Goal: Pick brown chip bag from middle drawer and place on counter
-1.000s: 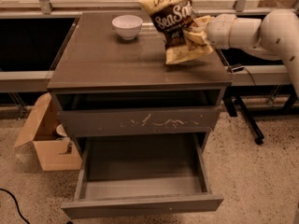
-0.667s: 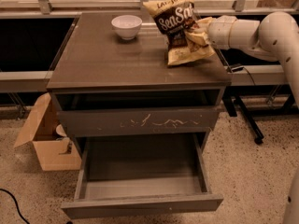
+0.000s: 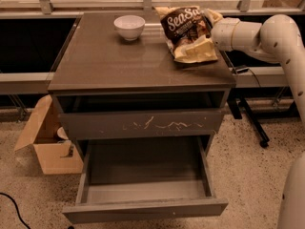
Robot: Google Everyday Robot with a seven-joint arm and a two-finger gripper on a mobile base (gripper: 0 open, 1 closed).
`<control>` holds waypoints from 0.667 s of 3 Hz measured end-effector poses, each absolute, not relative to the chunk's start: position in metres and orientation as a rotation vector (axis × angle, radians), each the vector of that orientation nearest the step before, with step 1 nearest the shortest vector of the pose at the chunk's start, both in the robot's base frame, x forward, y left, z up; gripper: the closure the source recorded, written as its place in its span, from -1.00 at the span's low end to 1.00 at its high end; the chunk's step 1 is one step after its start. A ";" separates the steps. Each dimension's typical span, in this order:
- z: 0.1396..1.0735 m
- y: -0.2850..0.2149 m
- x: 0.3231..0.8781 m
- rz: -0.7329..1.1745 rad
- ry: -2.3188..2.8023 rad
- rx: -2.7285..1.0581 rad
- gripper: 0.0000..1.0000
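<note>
The brown chip bag [image 3: 187, 30] lies tilted on the back right of the counter [image 3: 119, 63], its cream bottom edge resting on the top. My gripper [image 3: 208, 28] is at the bag's right side, wide open, with the white arm reaching in from the right. The middle drawer [image 3: 143, 209], with its plain front, is pulled out low at the front, and its inside is empty.
A white bowl [image 3: 129, 26] stands on the back of the counter, left of the bag. The drawer front with white scratches [image 3: 143, 125] is closed above the open drawer. An open cardboard box [image 3: 47, 142] sits on the floor to the left.
The bag has come down from upright to a low lean on the counter and shifted slightly right with my gripper. The bowl and drawers have not moved.
</note>
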State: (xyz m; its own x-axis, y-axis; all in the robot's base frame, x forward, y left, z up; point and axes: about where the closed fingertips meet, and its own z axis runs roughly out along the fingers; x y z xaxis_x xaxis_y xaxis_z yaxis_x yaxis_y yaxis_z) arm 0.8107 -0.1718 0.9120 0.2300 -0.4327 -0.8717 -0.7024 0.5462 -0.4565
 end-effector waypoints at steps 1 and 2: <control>0.912 -0.172 0.811 0.244 1.399 -1.061 -1.00; 0.932 -0.179 0.788 0.215 1.351 -1.057 -1.00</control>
